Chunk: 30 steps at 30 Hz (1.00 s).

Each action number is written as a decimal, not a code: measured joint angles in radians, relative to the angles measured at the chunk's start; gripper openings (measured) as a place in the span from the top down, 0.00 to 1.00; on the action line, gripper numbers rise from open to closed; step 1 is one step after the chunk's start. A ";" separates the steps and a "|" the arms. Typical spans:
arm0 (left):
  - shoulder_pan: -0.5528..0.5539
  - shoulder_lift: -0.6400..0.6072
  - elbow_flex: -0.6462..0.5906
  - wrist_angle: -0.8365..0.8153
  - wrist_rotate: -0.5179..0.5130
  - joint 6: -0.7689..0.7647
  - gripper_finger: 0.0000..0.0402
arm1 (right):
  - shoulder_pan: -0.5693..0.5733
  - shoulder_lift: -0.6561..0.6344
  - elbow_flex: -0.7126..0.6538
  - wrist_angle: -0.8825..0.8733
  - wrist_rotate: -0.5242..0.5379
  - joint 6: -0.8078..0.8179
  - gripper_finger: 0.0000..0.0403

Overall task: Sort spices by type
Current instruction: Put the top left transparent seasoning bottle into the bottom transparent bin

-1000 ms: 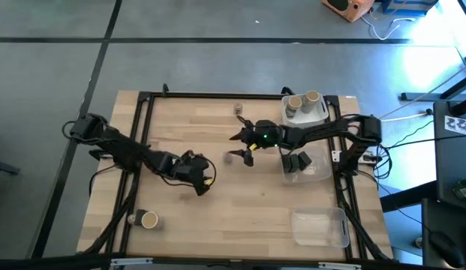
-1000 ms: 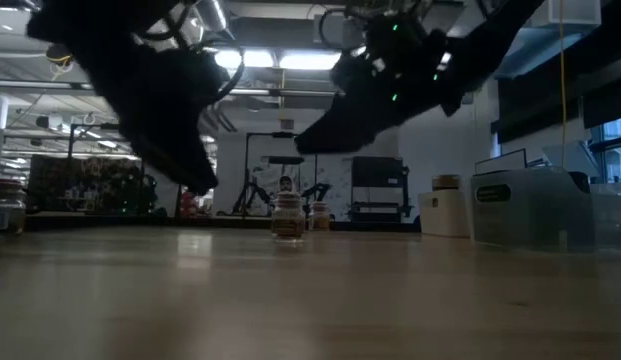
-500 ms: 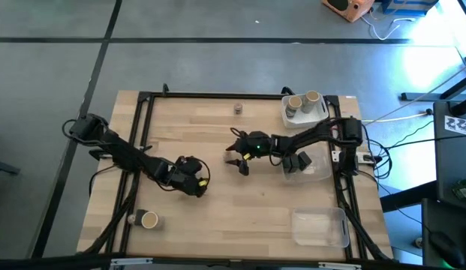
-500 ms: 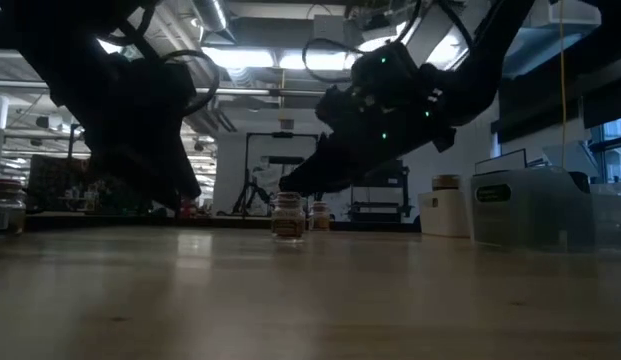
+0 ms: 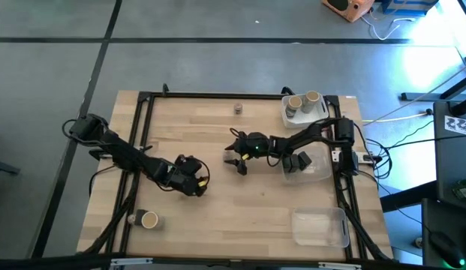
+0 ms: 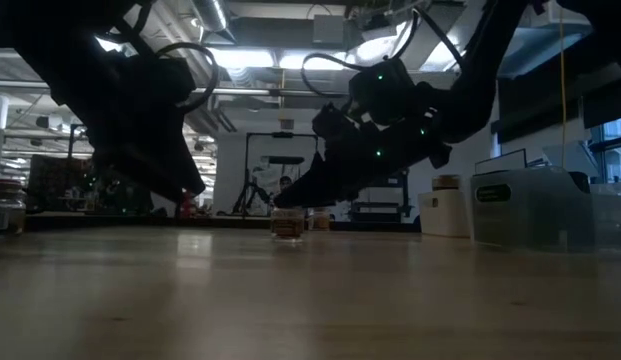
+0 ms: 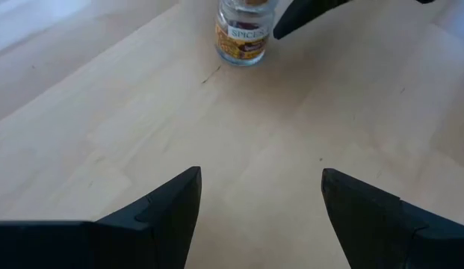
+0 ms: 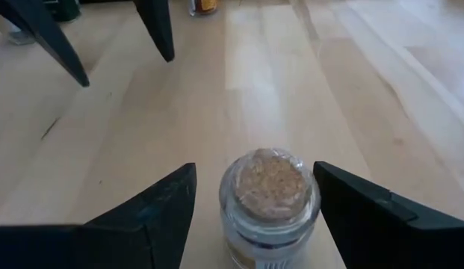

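We see the right tool (image 8: pixel 250 213) lowered over the middle of the pale wooden slatted desk (image 5: pixel 217 217), its two dark fingers spread wide on either side of a small clear glass spice jar with a tan cork top (image 8: pixel 271 200); neither finger touches the glass, so nothing is gripped. In the left wrist view the same jar stands upright with its yellow label readable, one right finger tip beside it.

The left tool (image 5: pixel 196 184) hangs just left of centre, jaws released and empty, its fingers pointing toward that jar with bare desk between them.

At the far right corner a clear plastic tray (image 5: pixel 304 112) holds just two tan-topped jars. Next along the right edge, another clear tray (image 5: pixel 317 166) holds dark blocky containers. A third clear tray (image 5: pixel 320 227) lies nearer. One small jar (image 5: pixel 238 109) stands alone by the far edge; a tan-topped jar (image 5: pixel 148 220) sits at the near left.
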State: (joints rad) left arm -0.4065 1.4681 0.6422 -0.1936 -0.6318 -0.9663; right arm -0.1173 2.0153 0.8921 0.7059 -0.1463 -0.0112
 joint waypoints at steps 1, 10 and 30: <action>0.000 0.000 0.000 0.000 -0.004 0.003 0.35 | 0.000 0.000 0.000 0.000 0.003 0.000 0.34; 0.000 0.000 0.000 0.000 -0.008 0.004 0.35 | -0.001 0.000 0.000 0.006 0.024 -0.027 0.56; -0.006 0.000 0.000 0.000 -0.009 -0.002 0.35 | 0.000 -0.127 -0.002 -0.110 0.024 -0.029 0.53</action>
State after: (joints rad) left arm -0.4126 1.4685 0.6422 -0.1932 -0.6407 -0.9683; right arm -0.1173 1.8887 0.8902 0.5956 -0.1219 -0.0406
